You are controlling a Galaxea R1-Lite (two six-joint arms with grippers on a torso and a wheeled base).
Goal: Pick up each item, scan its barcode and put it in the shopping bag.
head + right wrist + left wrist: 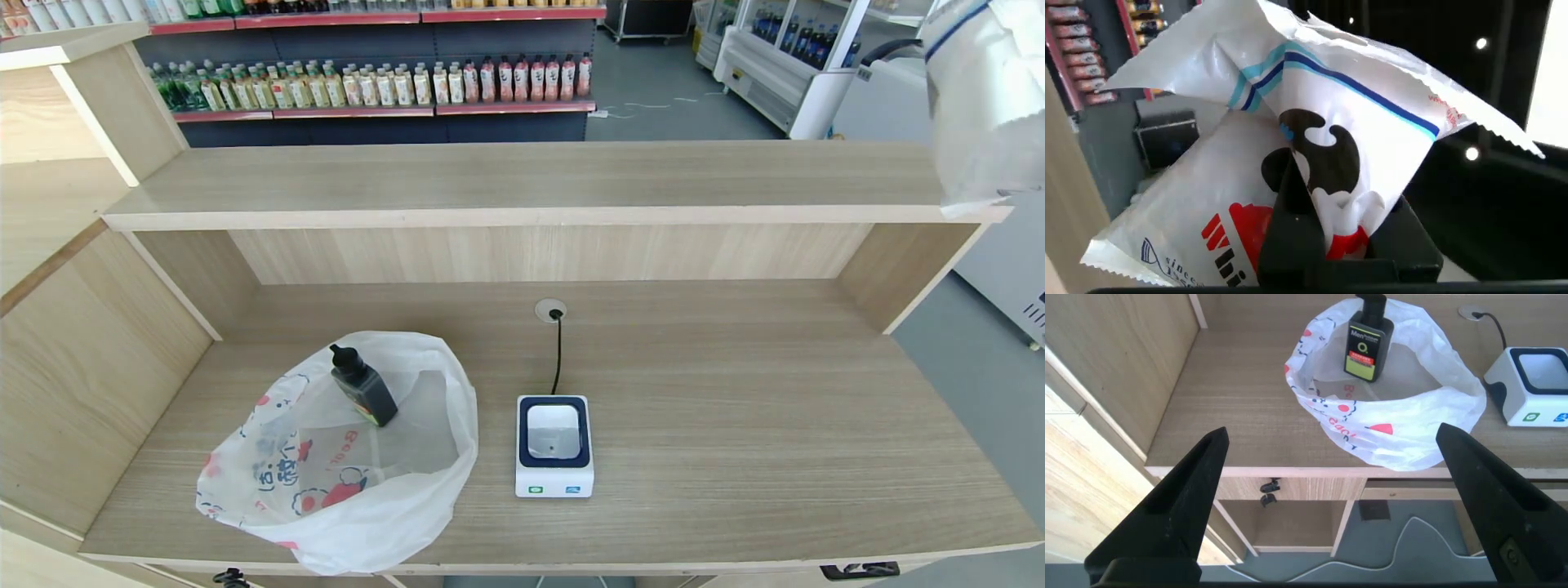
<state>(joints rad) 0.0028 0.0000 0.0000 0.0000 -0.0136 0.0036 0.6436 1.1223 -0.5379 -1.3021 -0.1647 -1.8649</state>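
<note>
A white shopping bag [343, 465] lies open on the left of the wooden counter, with a black pump bottle [364, 386] lying inside it. The bag [1388, 425] and bottle [1365, 343] also show in the left wrist view. The white barcode scanner [553, 446] sits mid-counter, its window facing up. My left gripper [1331, 441] hangs open in front of the counter's front edge, below the bag, holding nothing. My right gripper [1315, 204] is shut on a white snack packet [1315, 139] with blue stripes and red print. That packet [980, 98] is held high at the far right, above the upper ledge.
The counter [735, 425] has a raised ledge [531, 184] behind and wooden side walls left and right. The scanner's black cable [558, 351] runs back to a grommet. Store shelves with drink bottles [375, 82] stand beyond.
</note>
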